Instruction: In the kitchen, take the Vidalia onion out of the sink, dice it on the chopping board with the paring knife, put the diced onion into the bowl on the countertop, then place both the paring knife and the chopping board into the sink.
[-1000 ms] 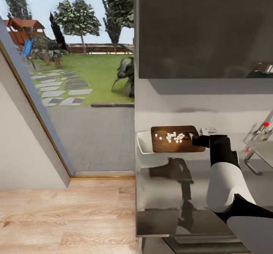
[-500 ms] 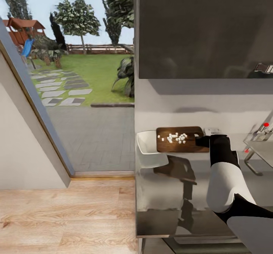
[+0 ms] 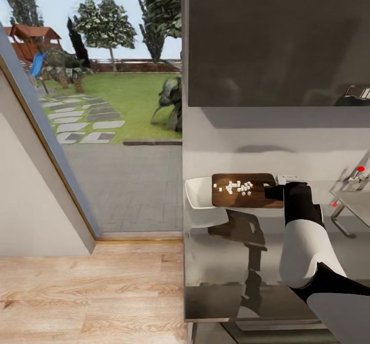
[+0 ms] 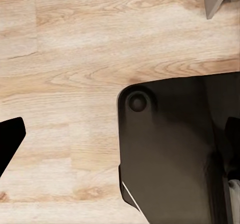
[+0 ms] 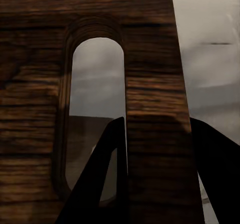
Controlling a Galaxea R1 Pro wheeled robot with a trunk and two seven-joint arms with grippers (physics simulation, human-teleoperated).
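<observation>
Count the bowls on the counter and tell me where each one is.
1. A white bowl sits at the countertop's left end, partly under the raised chopping board held by the right gripper.

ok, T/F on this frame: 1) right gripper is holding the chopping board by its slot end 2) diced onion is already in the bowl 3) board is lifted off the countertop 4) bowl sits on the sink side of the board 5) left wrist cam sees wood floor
1) The right gripper is shut on the chopping board at its slot end. True; the right wrist view shows a finger through the slot.
2) False. The diced onion lies on the board; the bowl looks empty.
3) True. The board hangs above the countertop, its shadow below it.
4) False. The bowl is at the board's far end, away from the sink.
5) True. Pale wood floor shows there.
</observation>
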